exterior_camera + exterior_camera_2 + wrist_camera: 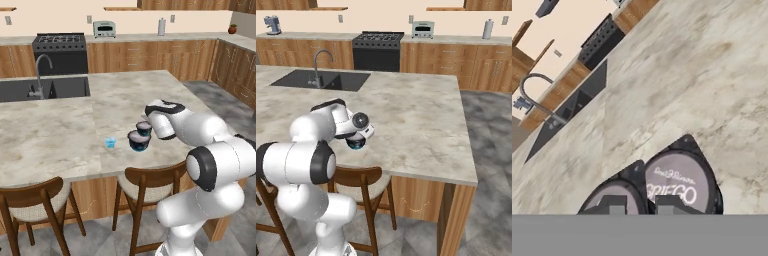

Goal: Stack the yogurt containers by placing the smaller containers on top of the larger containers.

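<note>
Two yogurt tubs and a tiny light-blue cup at the marble worktop (60, 130), near its front edge above the wooden chairs (145, 182).

Widest dark blue tub (138, 140) with pale grey top at centre of the left base view, upright. Narrower dark blue tub (144, 128) at 1 o'clock, overlapping its lid in the view; whether truly touching, cannot tell. Tiny light-blue translucent cup (110, 143) at 9 o'clock of the widest tub, apart from it, standing alone on the worktop.

Tool (640, 206) at the narrower tub, the white wrist reaching in from 3 o'clock in the left base view. In the hand view, both grey lids just beyond the finger tips (616, 207), one lid lettered. Tips side by side with a small gap; open or closed, cannot tell. Whether anything is gripped, cannot tell.

Sink (45, 89) and tap at 10 o'clock of the tubs, stove (59, 49) and toaster (104, 29) further back at 11 o'clock.
</note>
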Tool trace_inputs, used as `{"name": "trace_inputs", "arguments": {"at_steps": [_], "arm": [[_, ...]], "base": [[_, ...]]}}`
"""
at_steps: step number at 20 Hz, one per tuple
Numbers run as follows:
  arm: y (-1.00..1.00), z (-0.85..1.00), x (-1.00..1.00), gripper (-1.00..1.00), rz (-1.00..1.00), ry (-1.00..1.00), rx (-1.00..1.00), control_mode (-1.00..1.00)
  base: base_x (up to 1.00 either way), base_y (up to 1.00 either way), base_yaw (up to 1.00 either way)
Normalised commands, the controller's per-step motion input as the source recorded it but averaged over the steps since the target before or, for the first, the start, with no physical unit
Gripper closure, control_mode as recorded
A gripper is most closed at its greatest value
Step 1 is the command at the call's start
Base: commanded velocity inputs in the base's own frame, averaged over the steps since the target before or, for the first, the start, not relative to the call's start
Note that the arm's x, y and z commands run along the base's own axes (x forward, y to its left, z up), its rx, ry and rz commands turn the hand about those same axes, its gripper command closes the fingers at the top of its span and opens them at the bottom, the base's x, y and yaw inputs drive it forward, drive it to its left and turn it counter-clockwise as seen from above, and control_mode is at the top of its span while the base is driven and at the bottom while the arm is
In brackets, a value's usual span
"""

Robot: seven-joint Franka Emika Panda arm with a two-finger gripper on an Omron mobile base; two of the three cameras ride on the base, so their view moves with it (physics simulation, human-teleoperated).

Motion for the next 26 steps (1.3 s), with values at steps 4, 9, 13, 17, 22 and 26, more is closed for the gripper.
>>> {"name": "trace_inputs", "arguments": {"at_steps": [4,9,13,17,22,26], "arm": [[0.01,-0.28,0.10,1.00,0.00,0.00,0.00,-1.00],[0.00,-0.28,0.13,1.00,0.00,0.00,0.00,-1.00],[0.00,-0.16,0.09,1.00,0.00,0.00,0.00,-1.00],[0.00,-0.11,0.02,1.00,0.00,0.00,0.00,-1.00],[0.00,-0.02,0.00,1.00,0.00,0.00,0.00,-1.00],[0.00,0.00,0.22,1.00,0.00,0.01,0.00,-1.00]], "base": [[0.00,0.00,0.00],[0.00,0.00,0.00],[0.00,0.00,0.00],[0.00,0.00,0.00],[0.00,0.00,0.00],[0.00,0.00,0.00]]}}
